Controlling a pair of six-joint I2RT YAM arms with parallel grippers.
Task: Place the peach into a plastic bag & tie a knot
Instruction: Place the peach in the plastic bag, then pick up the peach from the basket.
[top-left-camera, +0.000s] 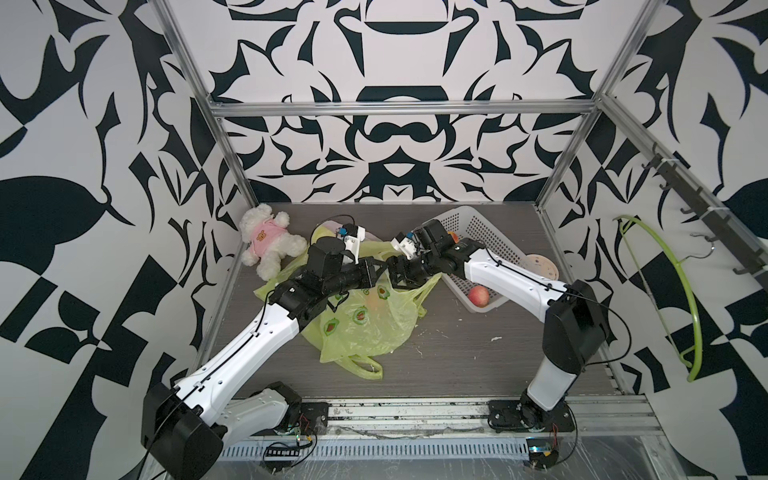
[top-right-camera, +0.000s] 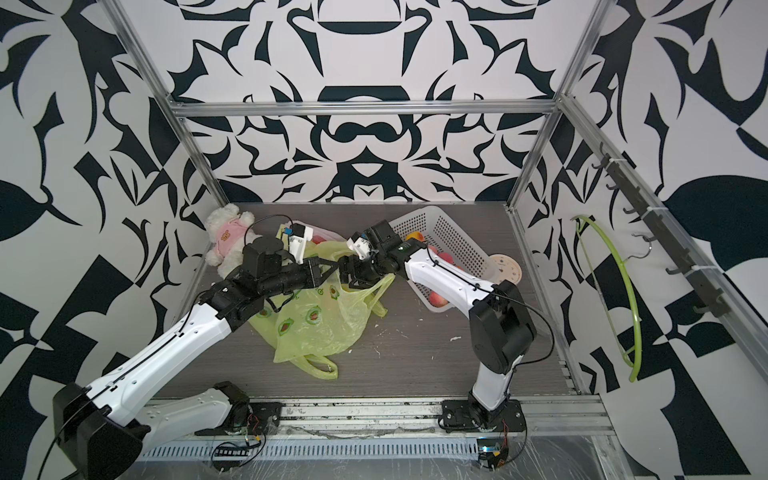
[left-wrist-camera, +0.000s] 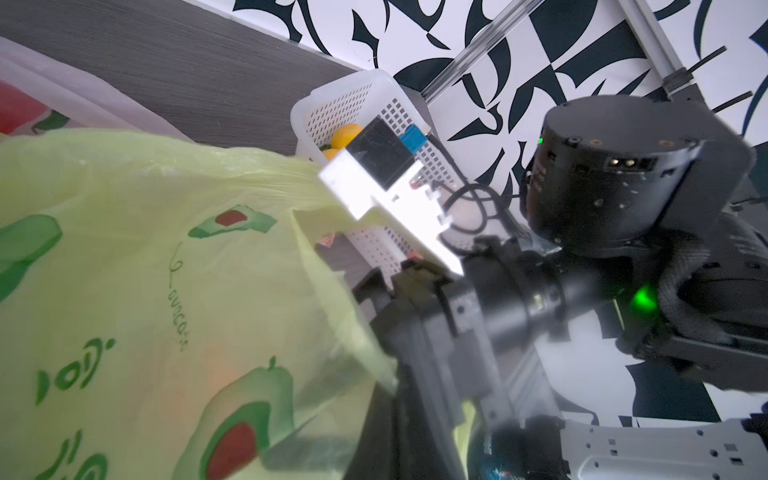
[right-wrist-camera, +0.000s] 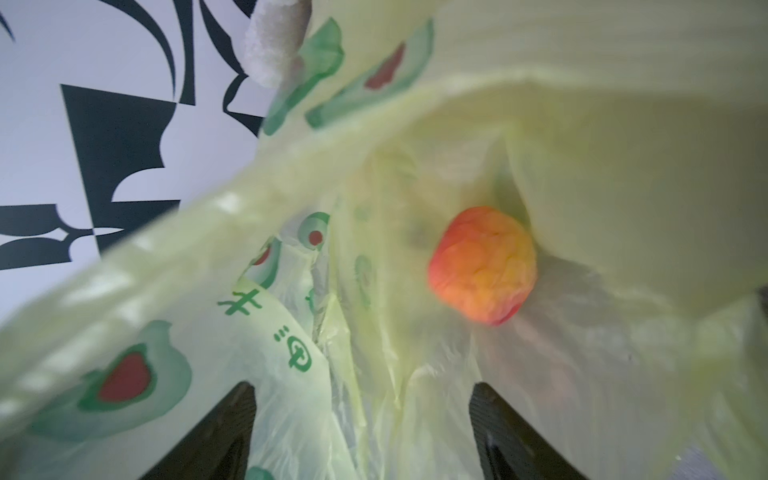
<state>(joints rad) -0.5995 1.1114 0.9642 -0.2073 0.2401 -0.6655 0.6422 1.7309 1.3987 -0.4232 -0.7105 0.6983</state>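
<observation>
Peach (right-wrist-camera: 482, 266) lies inside the bag (top-left-camera: 374, 328), just past the right claw (right-wrist-camera: 361, 390), spread wide and empty. The left claw (top-left-camera: 376, 269) is clamped on the bag's rim. Placing looks done; next, gather handles for knotting.

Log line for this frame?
peach: inside bag | left gripper: shut on bag | right gripper: open | knot: not tied

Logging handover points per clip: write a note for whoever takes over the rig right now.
Left gripper: shut, apparently pinching the rim of the bag and holding its mouth up.
Right gripper: open, empty, inside the mouth.
Peach: lying loose in the bag.
Done: peach bagged.
Left: pull the right gripper out, gather the handles, tie the knot.
</observation>
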